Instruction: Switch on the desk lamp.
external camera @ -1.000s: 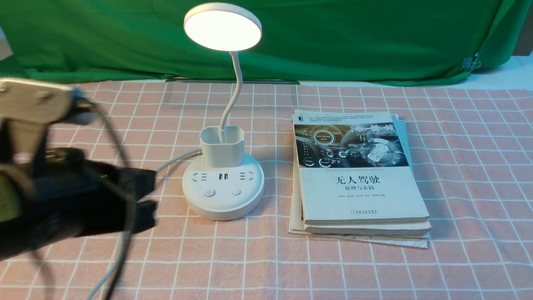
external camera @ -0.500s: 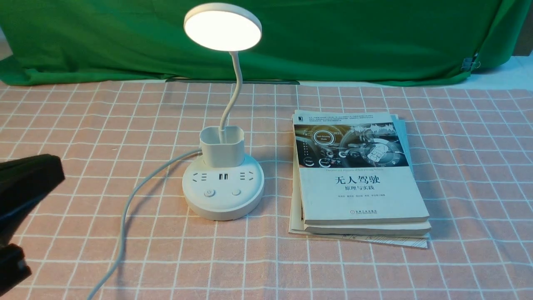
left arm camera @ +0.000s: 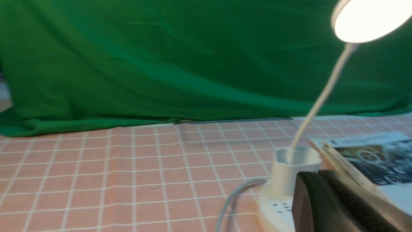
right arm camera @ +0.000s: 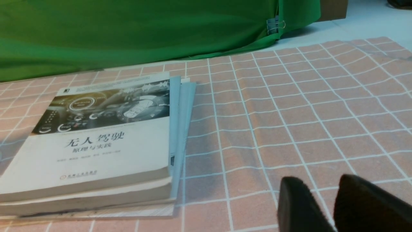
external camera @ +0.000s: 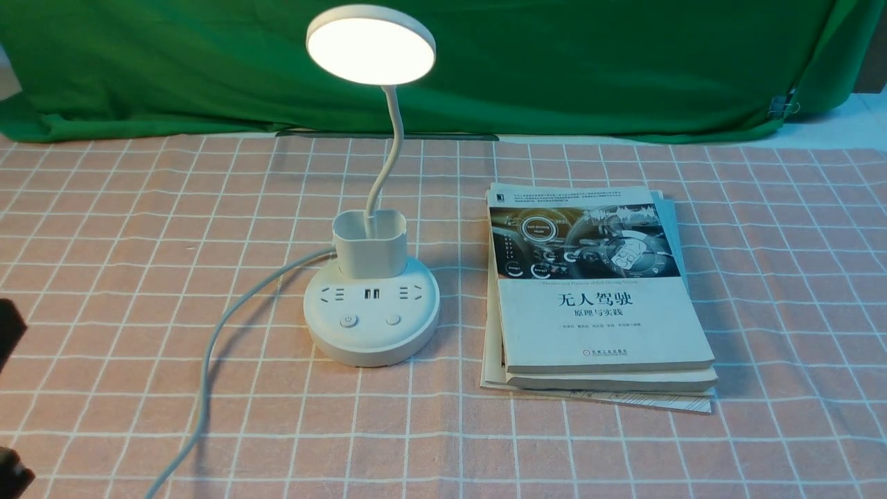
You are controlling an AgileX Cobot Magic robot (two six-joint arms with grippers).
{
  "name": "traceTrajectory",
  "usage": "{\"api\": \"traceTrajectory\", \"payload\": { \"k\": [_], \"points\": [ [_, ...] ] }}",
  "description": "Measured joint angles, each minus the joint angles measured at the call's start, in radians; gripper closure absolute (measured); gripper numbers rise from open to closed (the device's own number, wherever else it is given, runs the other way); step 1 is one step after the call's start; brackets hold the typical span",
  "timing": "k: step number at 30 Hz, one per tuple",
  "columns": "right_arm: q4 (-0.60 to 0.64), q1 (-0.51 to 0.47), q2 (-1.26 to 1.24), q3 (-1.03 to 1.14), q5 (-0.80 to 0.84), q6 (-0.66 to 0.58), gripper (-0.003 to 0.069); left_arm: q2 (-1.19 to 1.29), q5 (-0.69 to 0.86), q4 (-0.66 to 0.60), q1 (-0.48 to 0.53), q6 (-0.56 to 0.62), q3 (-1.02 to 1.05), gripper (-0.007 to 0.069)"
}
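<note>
The desk lamp stands mid-table, its round base (external camera: pixel 371 312) carrying sockets and two buttons (external camera: pixel 348 321). Its disc head (external camera: pixel 371 45) glows bright on a thin gooseneck above the cup-like holder (external camera: pixel 369 242). The white cord (external camera: pixel 208 360) runs off to the front left. In the left wrist view the lit head (left arm camera: pixel 370 19) and the holder (left arm camera: pixel 294 167) show. My left gripper (left arm camera: pixel 310 175) has its jaws together and empty, well left of the lamp. Only bits of its fingers (external camera: pixel 7 326) show at the front view's left edge. My right gripper (right arm camera: pixel 322 183) is empty with a narrow gap, low over the cloth right of the books.
A stack of books (external camera: pixel 596 291) lies just right of the lamp base, also in the right wrist view (right arm camera: pixel 96 135). A green backdrop cloth (external camera: pixel 554 62) hangs along the back, with a binder clip (external camera: pixel 783 105) at its right. A pink checked cloth (external camera: pixel 762 242) covers the table.
My left arm has pulled back from beside the lamp base to the left, almost out of the front view. The lamp stays lit throughout. Nothing else moved.
</note>
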Motion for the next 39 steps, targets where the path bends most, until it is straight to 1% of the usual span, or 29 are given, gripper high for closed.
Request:
{"api": "traceTrajectory", "payload": {
  "k": [1, 2, 4, 6, 7, 8, 11, 14, 22, 27, 39],
  "points": [
    [-0.001, 0.000, 0.000, 0.000, 0.000, 0.000, 0.0419, -0.028, -0.027, -0.044, 0.063, 0.043, 0.034, 0.0605],
    [-0.001, 0.000, 0.000, 0.000, 0.000, 0.000, 0.0419, -0.036, -0.035, -0.057, 0.083, 0.056, 0.054, 0.0605],
    [-0.001, 0.000, 0.000, 0.000, 0.000, 0.000, 0.0419, -0.093, -0.063, -0.105, 0.190, 0.106, 0.129, 0.0605],
    [-0.001, 0.000, 0.000, 0.000, 0.000, 0.000, 0.0419, -0.131, -0.067, -0.107, 0.244, 0.120, 0.179, 0.0605],
    [-0.001, 0.000, 0.000, 0.000, 0.000, 0.000, 0.0419, -0.135, -0.067, -0.107, 0.248, 0.123, 0.184, 0.0605],
    [-0.001, 0.000, 0.000, 0.000, 0.000, 0.000, 0.0419, -0.166, -0.067, -0.107, 0.276, 0.126, 0.214, 0.0605],
    [-0.001, 0.000, 0.000, 0.000, 0.000, 0.000, 0.0419, -0.212, -0.067, -0.107, 0.301, 0.130, 0.251, 0.0605],
    [-0.001, 0.000, 0.000, 0.000, 0.000, 0.000, 0.0419, -0.231, -0.056, -0.106, 0.307, 0.130, 0.282, 0.0606],
    [-0.001, 0.000, 0.000, 0.000, 0.000, 0.000, 0.0419, -0.235, 0.042, -0.106, 0.301, 0.130, 0.292, 0.0606],
    [-0.001, 0.000, 0.000, 0.000, 0.000, 0.000, 0.0419, -0.235, 0.044, -0.106, 0.268, 0.130, 0.292, 0.0606],
    [-0.001, 0.000, 0.000, 0.000, 0.000, 0.000, 0.0419, -0.236, 0.046, -0.110, 0.260, 0.130, 0.292, 0.0603]
  ]
}}
